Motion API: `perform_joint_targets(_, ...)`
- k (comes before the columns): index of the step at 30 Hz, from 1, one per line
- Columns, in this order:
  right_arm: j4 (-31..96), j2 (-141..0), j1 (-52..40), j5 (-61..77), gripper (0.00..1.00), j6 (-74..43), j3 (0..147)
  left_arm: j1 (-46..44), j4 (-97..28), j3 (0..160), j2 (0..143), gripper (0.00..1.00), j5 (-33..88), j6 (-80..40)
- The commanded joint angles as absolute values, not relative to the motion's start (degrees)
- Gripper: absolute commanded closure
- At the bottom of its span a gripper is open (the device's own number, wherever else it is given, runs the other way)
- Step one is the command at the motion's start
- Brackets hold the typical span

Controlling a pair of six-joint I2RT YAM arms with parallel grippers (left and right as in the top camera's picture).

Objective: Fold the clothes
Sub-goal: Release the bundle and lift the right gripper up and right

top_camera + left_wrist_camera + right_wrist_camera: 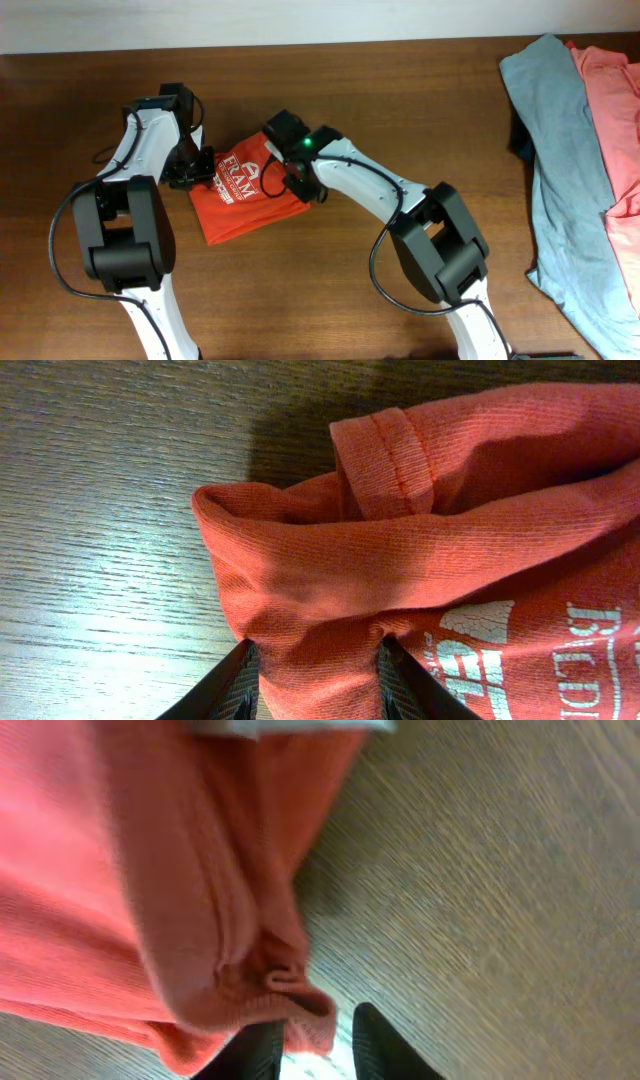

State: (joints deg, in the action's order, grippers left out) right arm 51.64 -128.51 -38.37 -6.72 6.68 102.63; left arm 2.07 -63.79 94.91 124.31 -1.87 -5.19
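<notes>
Overhead view has the orange-red shirt (240, 200) lying as a small folded bundle left of centre on the desk (400, 70), with the left end effector (192, 170) at its left edge and the right end effector (298, 190) at its right edge. From the left wrist, the fingers sit narrow around a thick roll of fabric at the bottom of the frame, but that end effector does not yet grip the shirt just beside the white print (500, 650). From the right wrist, the fingers are close together at the bottom edge with a bunched hem (285, 985) loose between them as they open; a hold there would be shallow, on the corner only.

The weak point, I judge, would be such a shallow pinch: a sideways pull or a lift could slip the hem out, dropping that side and opening the fold. The left grip would take several layers at once, so raising it may drag the whole bundle and skew it. A loose cuff (385, 460) sticks up at the upper centre of the left wrist view and could flop out. The grey shirt (560, 150) and salmon-pink shirt (615, 120) lie at the right edge, well apart, so snagging them seems unlikely
</notes>
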Motion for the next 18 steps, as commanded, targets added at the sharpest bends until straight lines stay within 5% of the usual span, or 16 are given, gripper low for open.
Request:
perform_joint_targets(1, 52.3, -126.3, -37.0, -4.7, 0.7, 5.4, 102.7, 2.3, -63.6, 93.8, 126.4, 0.61, -1.9, -4.2)
perform_joint_targets(14, 56.7, -122.5, -32.5, 6.1, 0.68, -1.6, 107.7, 2.3, -63.6, 93.8, 126.4, 0.61, -1.9, -4.2)
perform_joint_targets(18, 55.1, -120.7, -33.0, 17.9, 0.81, 4.2, 112.4, 2.3, -63.6, 93.8, 126.4, 0.61, -1.9, -4.2)
